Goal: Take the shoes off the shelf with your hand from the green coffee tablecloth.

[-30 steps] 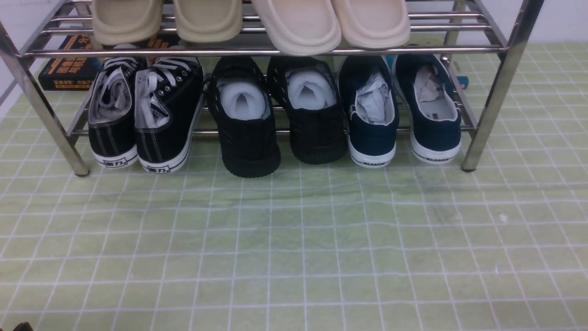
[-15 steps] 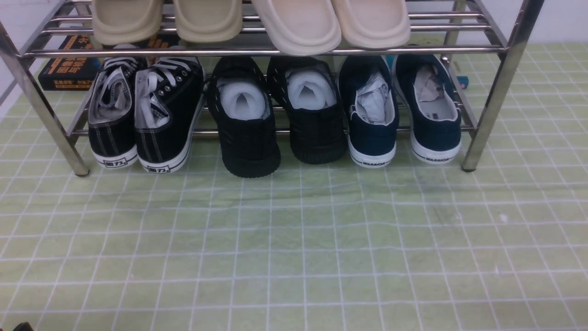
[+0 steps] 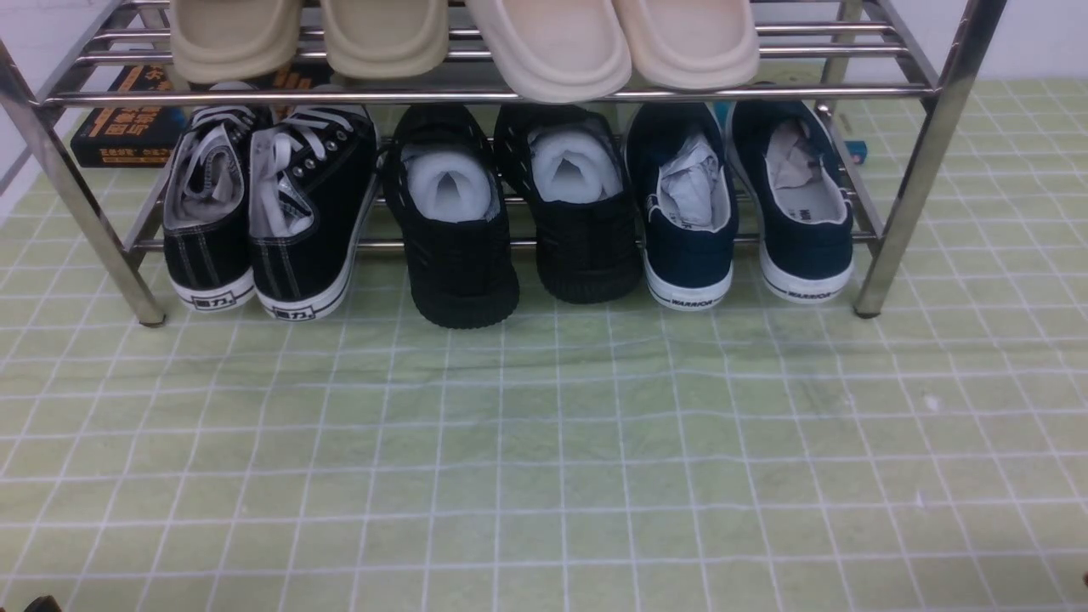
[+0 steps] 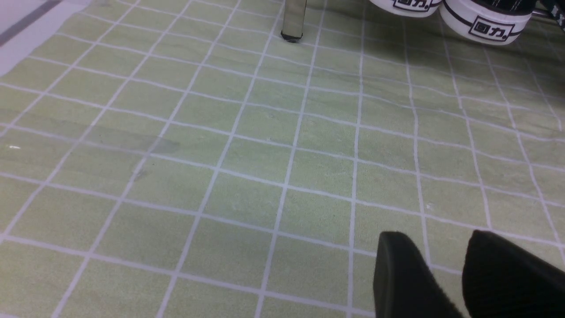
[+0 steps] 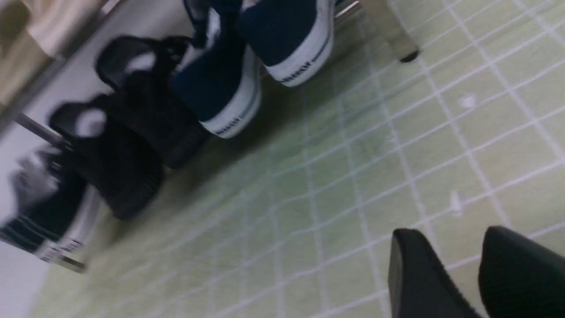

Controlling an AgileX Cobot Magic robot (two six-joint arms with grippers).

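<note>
The green coffee tablecloth [image 3: 544, 476] is pale green with a grid of white lines, and the shelf [image 3: 922, 170] is shiny chrome. In the lower row, the shoes [image 3: 688, 246] at the right are navy blue with white soles, the knit shoes [image 3: 463, 263] in the middle are black with white filling, and the sneakers [image 3: 280, 229] at the left are black with white laces and soles. The slippers [image 3: 552, 42] at the top are beige.

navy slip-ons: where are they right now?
Front view: the navy slip-ons sit at the right end of the lower tier of the shelf, just right of the all-black knit shoes, beside its right front leg.
</note>
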